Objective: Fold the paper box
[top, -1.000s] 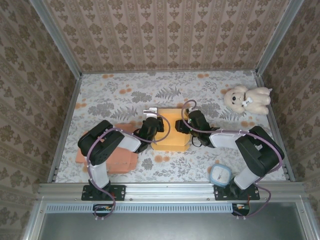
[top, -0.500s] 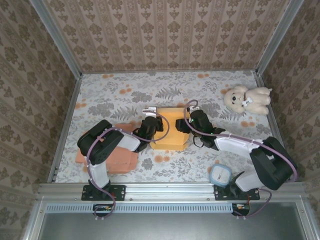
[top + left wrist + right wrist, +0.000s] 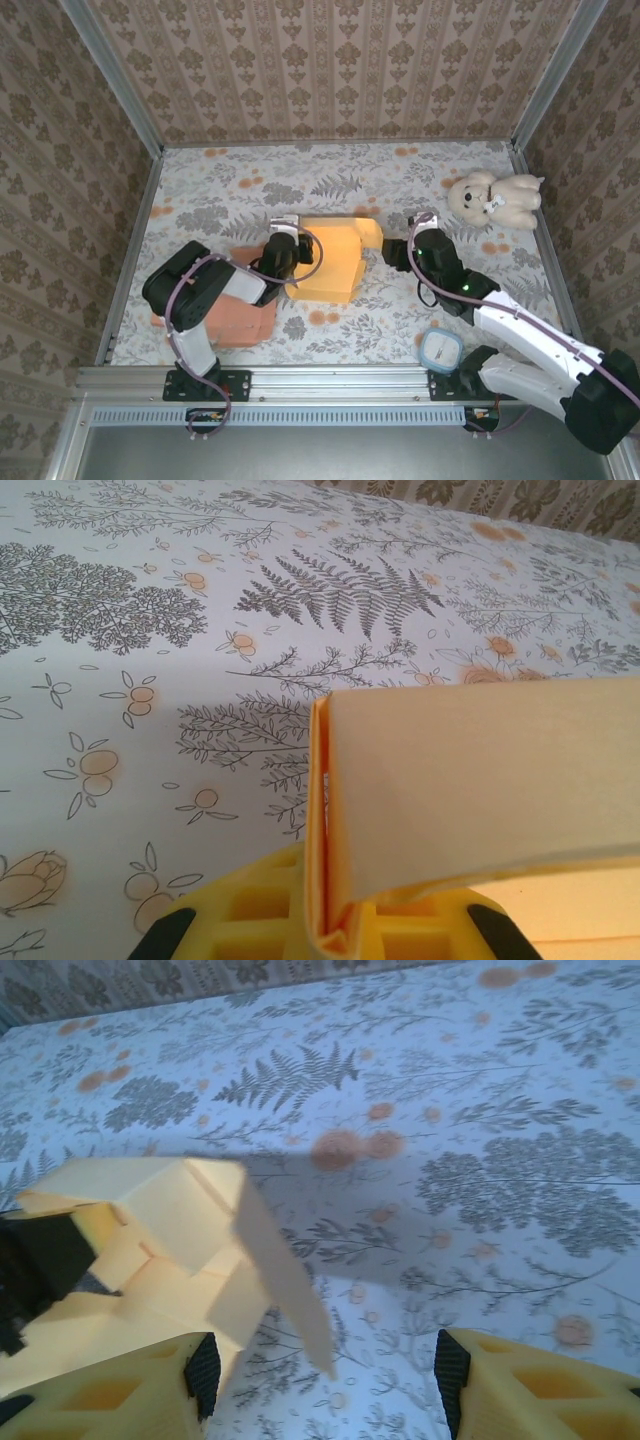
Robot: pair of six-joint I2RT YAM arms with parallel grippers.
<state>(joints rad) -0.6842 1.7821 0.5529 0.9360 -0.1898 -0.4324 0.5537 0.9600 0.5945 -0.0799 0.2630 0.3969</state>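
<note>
Paper box of pale yellow card [image 3: 335, 258], half folded, near middle of flowered table [image 3: 230, 190], a little toward near edge. Probably light and thin: easy to bend, creased for good if pinched hard, likely to slide when pushed. Left gripper [image 3: 330, 935] clamped on folded left wall, fingers together on it. Right gripper [image 3: 320, 1385] just beside loose right flap [image 3: 285, 1270], fingers apart, holding nothing. Best taken at flap edges, close to creases, gently.

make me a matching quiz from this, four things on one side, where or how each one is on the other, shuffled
1 paper box
2 teddy bear
3 left fingers
4 right fingers

a far right of the table
b open, beside the box
c middle of the table
d shut on a box flap

Pairs: 1-c, 2-a, 3-d, 4-b
</note>
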